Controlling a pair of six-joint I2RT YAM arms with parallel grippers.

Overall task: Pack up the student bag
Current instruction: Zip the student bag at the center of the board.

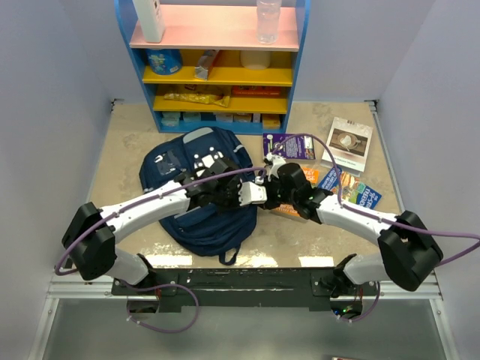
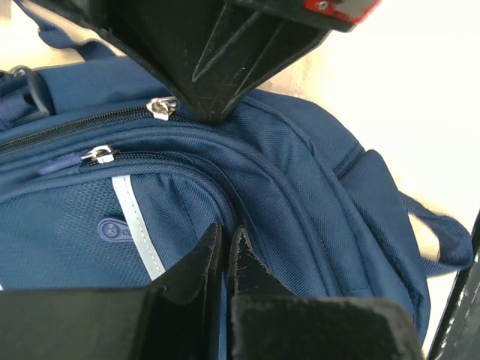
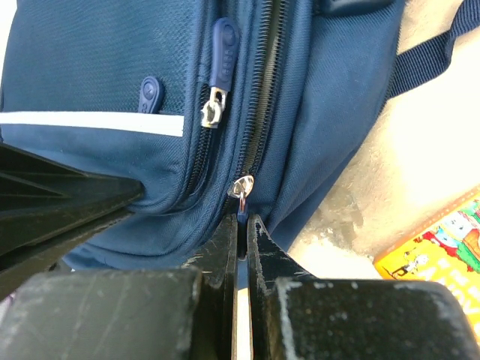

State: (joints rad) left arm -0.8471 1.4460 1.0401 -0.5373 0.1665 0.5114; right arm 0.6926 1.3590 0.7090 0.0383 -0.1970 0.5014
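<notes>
Got student bag (image 1: 206, 229) flat on tabletop (image 1: 124, 150), centre-left, just in front of shelf unit (image 1: 299, 45). Seeing left fingers (image 2: 196, 264) closed, tips down on front-pocket seam near light stripe; cannot tell if pinching fabric. Seeing right fingers (image 3: 219, 244) closed on zipper pull (image 3: 241, 195), at bag's edge nearest the books (image 1: 352, 191). Marking both tips close together at bag's right side.

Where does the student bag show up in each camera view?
Top external: student bag sits left of centre.
Left wrist: student bag fills most of the frame.
Right wrist: student bag fills the upper left.
Shared landmark: light stripe, both wrist views; partly seen from above.
</notes>
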